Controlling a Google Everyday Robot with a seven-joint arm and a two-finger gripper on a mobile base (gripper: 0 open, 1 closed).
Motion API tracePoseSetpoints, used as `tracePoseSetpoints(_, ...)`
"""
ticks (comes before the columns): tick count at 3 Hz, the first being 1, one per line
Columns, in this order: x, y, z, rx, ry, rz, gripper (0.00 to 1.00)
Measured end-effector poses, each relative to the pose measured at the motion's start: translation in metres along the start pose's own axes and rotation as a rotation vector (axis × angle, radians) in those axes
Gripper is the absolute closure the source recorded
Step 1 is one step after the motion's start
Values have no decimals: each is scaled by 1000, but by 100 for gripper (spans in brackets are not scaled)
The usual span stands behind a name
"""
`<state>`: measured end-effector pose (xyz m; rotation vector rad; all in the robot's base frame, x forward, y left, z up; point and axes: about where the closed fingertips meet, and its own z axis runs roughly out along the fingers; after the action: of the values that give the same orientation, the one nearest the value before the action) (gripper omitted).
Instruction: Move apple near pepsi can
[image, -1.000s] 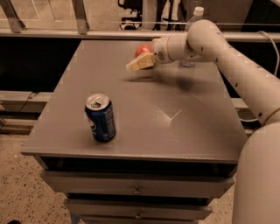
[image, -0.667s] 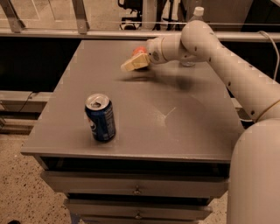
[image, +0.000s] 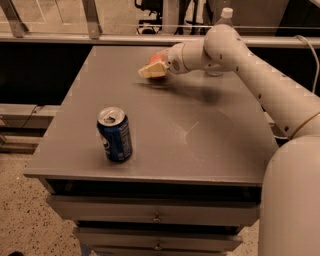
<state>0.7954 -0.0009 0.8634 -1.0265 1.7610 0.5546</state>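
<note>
The pepsi can (image: 114, 134), dark blue with a silver top, stands upright near the front left of the grey table (image: 200, 145). My gripper (image: 151, 70) hangs just above the far middle of the table, well behind the can and to its right. Its cream fingers (image: 151, 72) are closing on the red apple (image: 157, 59), of which only the top shows behind them. The white arm reaches in from the right.
A clear water bottle with a white cap (image: 226, 14) stands at the back, mostly hidden behind the arm. A rail runs behind the table. Drawers with small knobs (image: 157, 217) sit below the front edge.
The gripper has moved slightly left over the far part of the table. The can has not moved.
</note>
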Motion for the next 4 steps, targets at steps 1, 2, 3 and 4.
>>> tracePoseSetpoints(1,-5,4,-17,13,0,-21,62)
tracePoseSetpoints(2,-16,17,-56,29,-48,-30,86)
tracePoseSetpoints(3,-16,38,-101,19,-145,10,100)
tracePoseSetpoints(4,-12,68,-136,-9,-255,73,100)
